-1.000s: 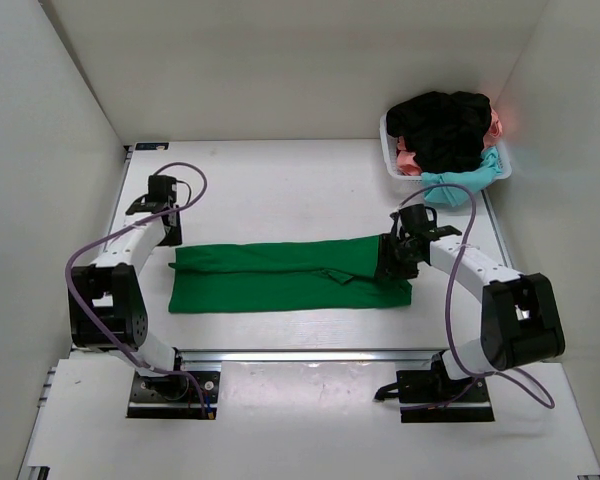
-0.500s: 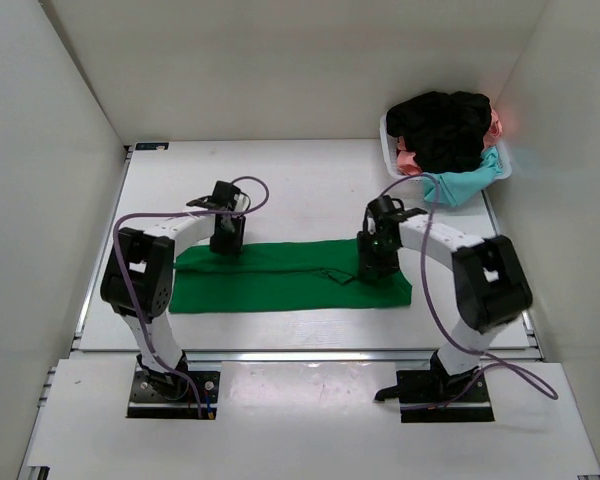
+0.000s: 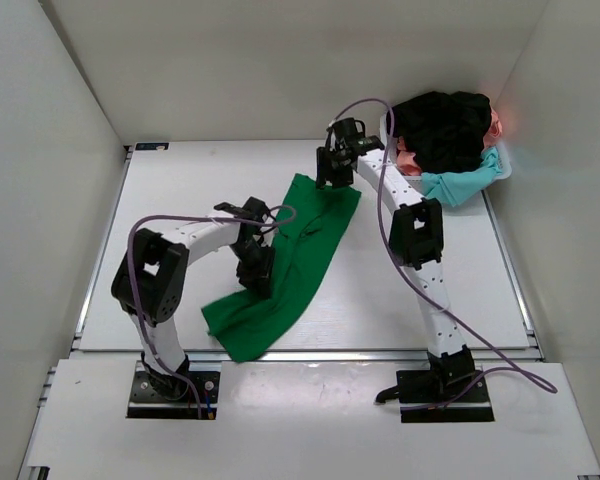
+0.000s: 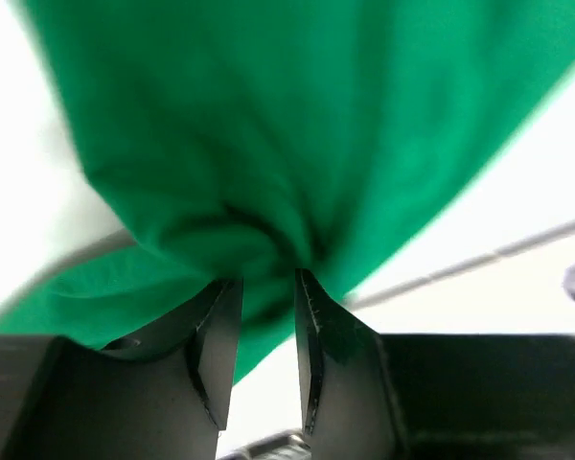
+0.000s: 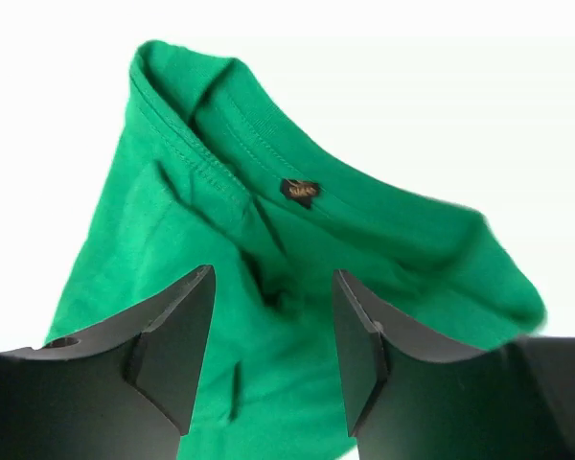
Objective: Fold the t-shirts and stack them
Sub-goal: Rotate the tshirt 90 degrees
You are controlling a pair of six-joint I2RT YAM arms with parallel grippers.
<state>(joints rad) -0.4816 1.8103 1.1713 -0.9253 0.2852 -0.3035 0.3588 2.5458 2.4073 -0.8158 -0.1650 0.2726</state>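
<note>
A second ago the green shirt (image 3: 302,248) lay as a flat strip across mid-frame. It now slants from upper centre to lower left on the worktop (image 3: 180,195). The left hand (image 3: 259,270) is part open over bunched cloth, and the right hand (image 3: 331,181) hangs released over the collar. The shirt looks turned for its next fold.

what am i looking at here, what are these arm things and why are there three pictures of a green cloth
These are two robot arms bolted at the near edge of a table. The wide picture comes from a fixed camera above and behind them. The other two come from a camera on each wrist, so each shows its own tool's fingers. A green t-shirt lies at a slant on the table. The left tool is part open over a bunch of it. The right tool is open at the collar end, holding nothing. A white basket in the far right corner holds a black shirt, a pink shirt and a teal shirt.
</note>
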